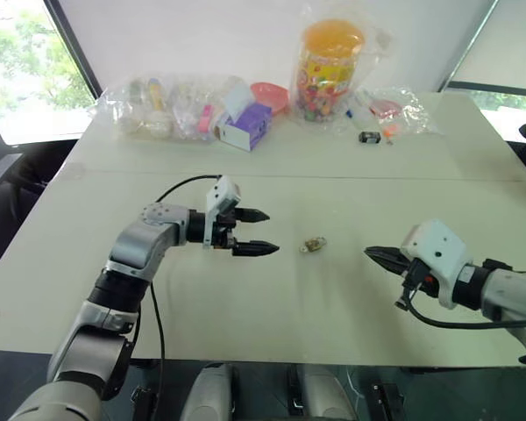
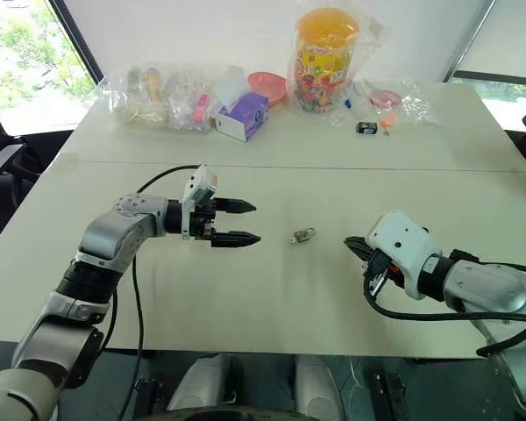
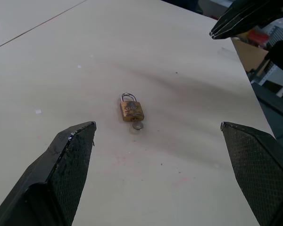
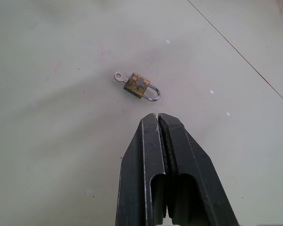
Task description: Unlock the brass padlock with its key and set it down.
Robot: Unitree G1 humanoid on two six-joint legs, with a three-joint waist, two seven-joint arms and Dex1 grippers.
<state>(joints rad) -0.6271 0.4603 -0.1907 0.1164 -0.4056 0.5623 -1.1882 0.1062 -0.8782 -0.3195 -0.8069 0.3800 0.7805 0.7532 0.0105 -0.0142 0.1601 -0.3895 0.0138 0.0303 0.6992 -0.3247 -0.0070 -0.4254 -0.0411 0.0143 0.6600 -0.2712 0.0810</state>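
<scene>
Between the two grippers, on bare table [image 1: 272,316], lies the padlock [image 3: 131,110], flat on its side, touching neither. Key [image 3: 137,125] sits in the keyway at the end away from the shackle [image 4: 153,94], silver head sticking out. Shackle looks seated, so probably not unlocked yet.

Left gripper [image 1: 261,231]: fingers spread wide, empty, aimed at the lock from nearby. Right gripper [image 4: 158,123]: fingers pressed shut, nothing in them, tip pointing at the lock from the other side.

Handling guess: tiny, light, rigid metal, not fragile. Smooth brass on a smooth top, so it'll likely skid or spin if nudged off-centre. Best hold is across the flat brass faces with one gripper, leaving the key head free for the other to pinch and twist. Key head is thin, so that pinch could slip.
</scene>
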